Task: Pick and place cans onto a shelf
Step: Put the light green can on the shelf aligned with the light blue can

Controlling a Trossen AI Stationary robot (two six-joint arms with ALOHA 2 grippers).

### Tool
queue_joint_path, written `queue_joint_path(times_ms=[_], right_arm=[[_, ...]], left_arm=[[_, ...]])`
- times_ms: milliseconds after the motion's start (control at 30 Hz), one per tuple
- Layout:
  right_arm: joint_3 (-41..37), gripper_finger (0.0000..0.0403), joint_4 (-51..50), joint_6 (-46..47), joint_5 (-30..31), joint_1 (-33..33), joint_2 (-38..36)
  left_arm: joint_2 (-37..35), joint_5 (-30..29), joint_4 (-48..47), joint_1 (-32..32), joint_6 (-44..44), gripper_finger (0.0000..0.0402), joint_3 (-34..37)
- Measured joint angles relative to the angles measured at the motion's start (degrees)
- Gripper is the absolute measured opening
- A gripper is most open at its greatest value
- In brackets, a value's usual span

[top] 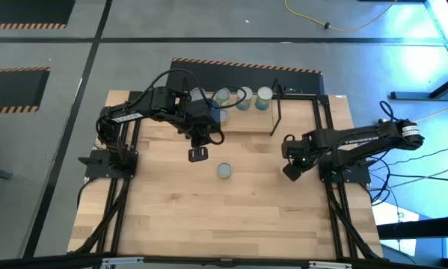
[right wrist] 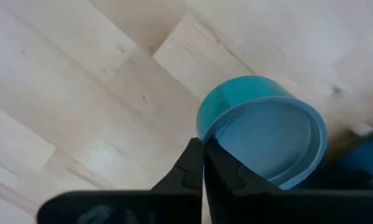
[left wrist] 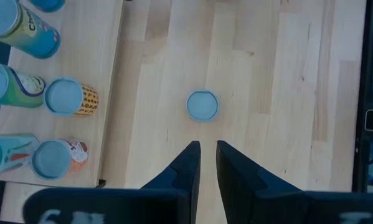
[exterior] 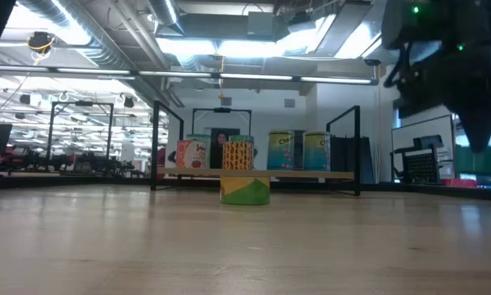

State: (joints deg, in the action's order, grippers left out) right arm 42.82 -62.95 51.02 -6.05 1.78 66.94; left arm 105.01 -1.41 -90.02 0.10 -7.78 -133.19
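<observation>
My left tool, fingers narrowly parted and empty, hovers near the lone can on the surface; I should widen, centre, then descend.

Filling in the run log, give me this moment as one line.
left hand: narrowly open, empty, above table | loose can: on table, beyond left hand | shelf: several cans on it | right hand: shut, holding a blue can by the rim

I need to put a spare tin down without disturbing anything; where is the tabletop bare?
The near half of the table below the lone can is bare between the side rails. It is crowded at the far edge: the shelf with its cans, and the left end effector hanging before it. The right end effector occupies the right side.
</observation>
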Motion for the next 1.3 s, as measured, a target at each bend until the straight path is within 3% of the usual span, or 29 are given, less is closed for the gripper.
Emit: queue_joint_path(times_ms=[400,633,867,1300], right_arm=[[18.45,0.0,-18.36,-0.39,6.62,0.0,0.33],[31.64,0.0,-27.43,-5.85,10.46,-0.09,6.22],[45.06,0.0,-27.01,-16.63,12.55,-1.06,14.61],[66.13,0.0,-27.02,-36.35,14.56,-10.39,31.39]], left_arm=[[0.0,0.0,0.0,0.0,2.87,0.0044,0.0],[0.0,0.0,0.0,0.0,2.87,0.0044,0.0],[0.0,0.0,0.0,0.0,2.28,0.0044,0.0],[0.0,0.01,0.0,-0.02,1.94,0.0044,0.0]])
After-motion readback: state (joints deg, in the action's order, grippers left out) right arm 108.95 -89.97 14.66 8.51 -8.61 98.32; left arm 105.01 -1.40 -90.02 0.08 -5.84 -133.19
